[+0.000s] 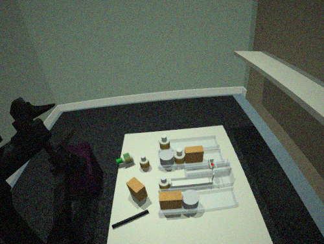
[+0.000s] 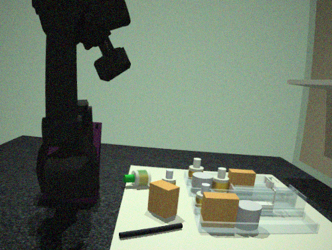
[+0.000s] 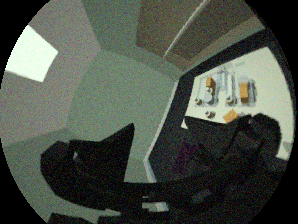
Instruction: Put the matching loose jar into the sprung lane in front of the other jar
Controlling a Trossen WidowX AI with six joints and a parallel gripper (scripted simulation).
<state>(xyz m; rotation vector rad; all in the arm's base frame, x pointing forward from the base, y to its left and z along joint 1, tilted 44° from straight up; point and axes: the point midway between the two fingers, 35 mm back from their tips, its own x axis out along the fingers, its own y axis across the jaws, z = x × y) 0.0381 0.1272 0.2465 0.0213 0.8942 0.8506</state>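
The loose jar (image 1: 144, 163) (image 2: 169, 174) (image 3: 210, 114), with a white cap and amber lower part, stands upright in front of the lanes. The matching jar (image 1: 164, 183) (image 2: 199, 199) (image 3: 230, 100) stands at the front of the sprung lane, with the long pale pusher (image 1: 191, 182) behind it. The low front stop and the pusher plate are too faint to make out. My gripper (image 1: 63, 118) (image 3: 160, 121) is open and empty, raised high to the left of the table and far from both jars. In the exterior view one finger hides the other.
A green-capped jar (image 1: 128, 158) (image 2: 143, 177) lies on its side. A loose orange box (image 1: 137, 189) (image 2: 163, 199) and a black rod (image 1: 130, 219) (image 2: 151, 231) lie before the lanes. Neighbouring clear-walled lanes hold jars, grey tubs (image 1: 190, 198) (image 2: 249, 214) and orange boxes (image 1: 170, 200) (image 2: 220, 207).
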